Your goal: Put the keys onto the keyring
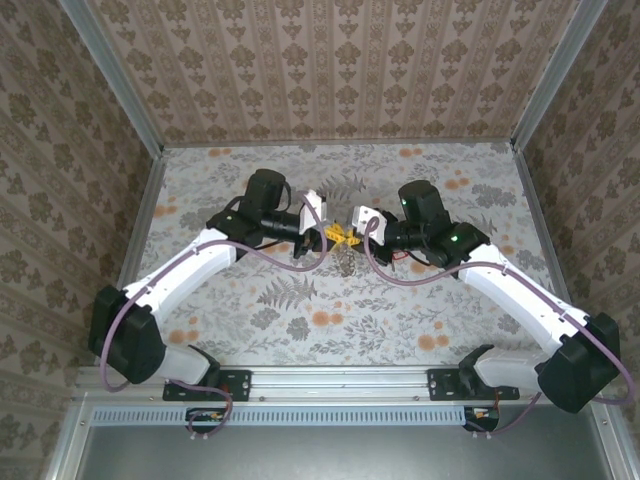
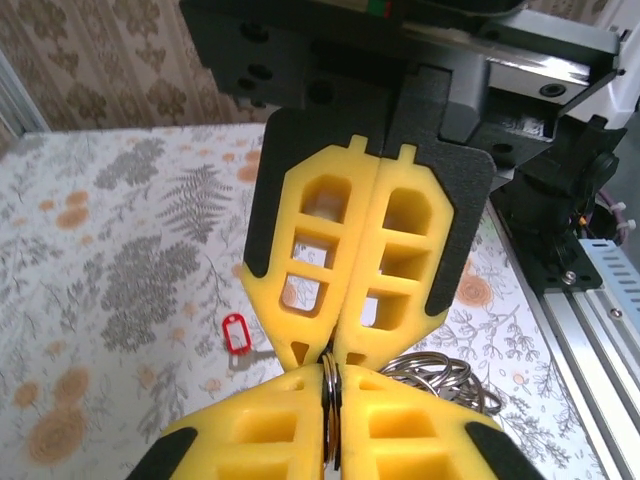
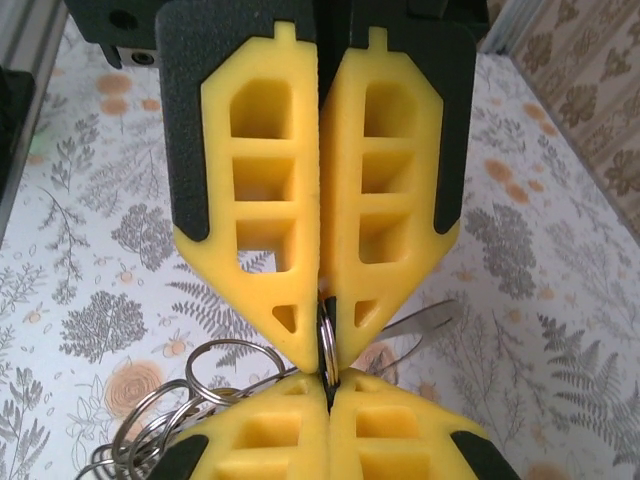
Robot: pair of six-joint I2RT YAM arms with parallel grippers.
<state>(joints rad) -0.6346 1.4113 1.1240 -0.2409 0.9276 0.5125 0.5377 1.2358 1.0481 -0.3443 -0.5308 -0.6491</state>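
Midway between the side edges of the table (image 1: 250, 330), left pincer (image 2: 335, 357) and right pincer (image 3: 322, 352) clench the keyring (image 2: 331, 392), seemingly bracing it for the red key (image 2: 237, 333).

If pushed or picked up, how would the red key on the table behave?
The red key lies flat on the table, so it would probably slide, not roll. It looks small and thin, likely light and awkward to pinch.

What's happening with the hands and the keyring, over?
Left hand shut, right hand shut, both pinching the keyring. Red key loose on the table, off the ring. Pile of rings beside.
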